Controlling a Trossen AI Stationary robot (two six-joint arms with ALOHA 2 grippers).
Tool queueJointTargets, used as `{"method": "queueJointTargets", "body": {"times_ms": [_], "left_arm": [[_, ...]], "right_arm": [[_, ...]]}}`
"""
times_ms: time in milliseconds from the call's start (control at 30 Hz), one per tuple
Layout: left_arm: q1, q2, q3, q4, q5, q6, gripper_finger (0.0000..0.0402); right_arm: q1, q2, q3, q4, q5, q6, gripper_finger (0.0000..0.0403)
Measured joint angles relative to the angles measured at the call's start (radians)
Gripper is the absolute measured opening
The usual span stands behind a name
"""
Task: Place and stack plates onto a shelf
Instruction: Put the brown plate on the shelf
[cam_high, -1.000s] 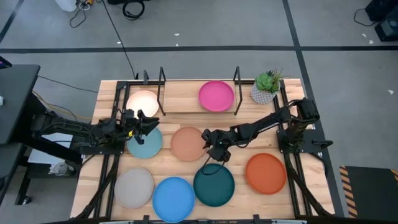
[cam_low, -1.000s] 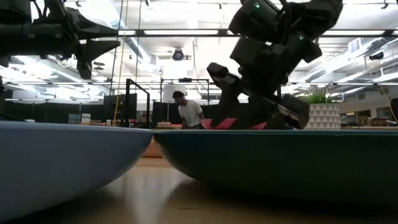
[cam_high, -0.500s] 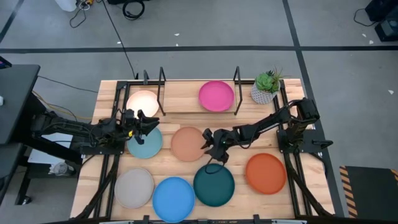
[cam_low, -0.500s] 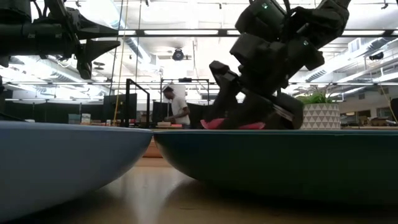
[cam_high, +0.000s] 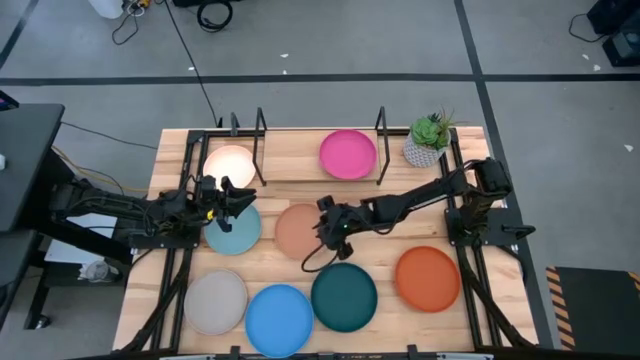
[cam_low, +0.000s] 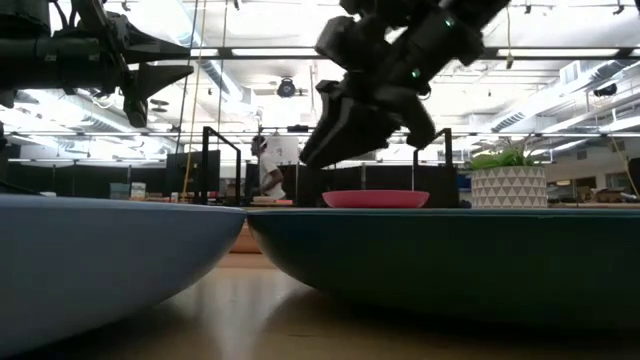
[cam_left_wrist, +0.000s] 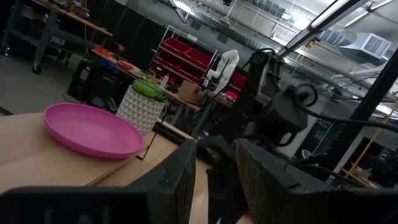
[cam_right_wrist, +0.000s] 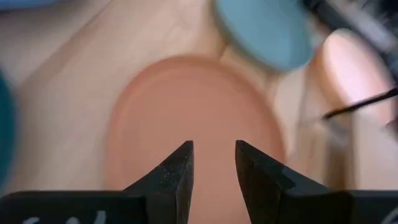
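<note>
Over peach plate (cam_high: 300, 230): right gripper (cam_high: 325, 228), fingers seemingly parted.

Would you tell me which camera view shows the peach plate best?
The high view shows the whole peach plate mid-table, the right gripper at its edge. The right wrist view shows it close but blurred. The low view hides it behind nearer plates; the left wrist view misses it.
</note>
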Motion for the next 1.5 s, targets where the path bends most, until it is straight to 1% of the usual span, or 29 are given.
{"method": "queueJointTargets", "body": {"times_ms": [100,267,467,667,767,967,1133,1200,1300,1500], "left_arm": [[0.000,0.001,0.000,0.005,0.000,0.000,0.0123],[0.000,0.000,0.000,-0.001,0.000,0.000,0.0123],[0.000,0.001,0.000,0.003,0.000,0.000,0.0123],[0.000,0.000,0.000,0.001,0.000,0.000,0.0123],[0.000,0.000,0.000,0.001,0.000,0.000,0.0123],[0.000,0.000,0.000,0.001,0.000,0.000,0.0123],[0.000,0.000,0.000,0.001,0.000,0.000,0.0123],[0.000,0.000,0.000,0.001,0.000,0.000,0.0123],[0.000,0.000,0.000,0.001,0.000,0.000,0.0123],[0.000,0.000,0.000,0.001,0.000,0.000,0.0123]], "right_arm": [[0.011,0.060,0.061,-0.064,0.000,0.050,0.0117],[0.045,0.167,0.166,-0.163,0.024,0.063,0.0117],[0.060,0.209,0.262,-0.214,-0.001,0.156,0.0118],[0.089,0.234,0.278,-0.208,0.005,0.252,0.0118],[0.111,0.244,0.276,-0.244,0.039,0.276,0.0122],[0.143,0.239,0.277,-0.309,0.129,0.297,0.0156],[0.145,0.240,0.264,-0.324,0.134,0.299,0.0169],[0.145,0.240,0.254,-0.324,0.132,0.299,0.0164],[0.141,0.240,0.235,-0.324,0.114,0.298,0.0147],[0.130,0.241,0.226,-0.323,0.105,0.293,0.0093]]}}
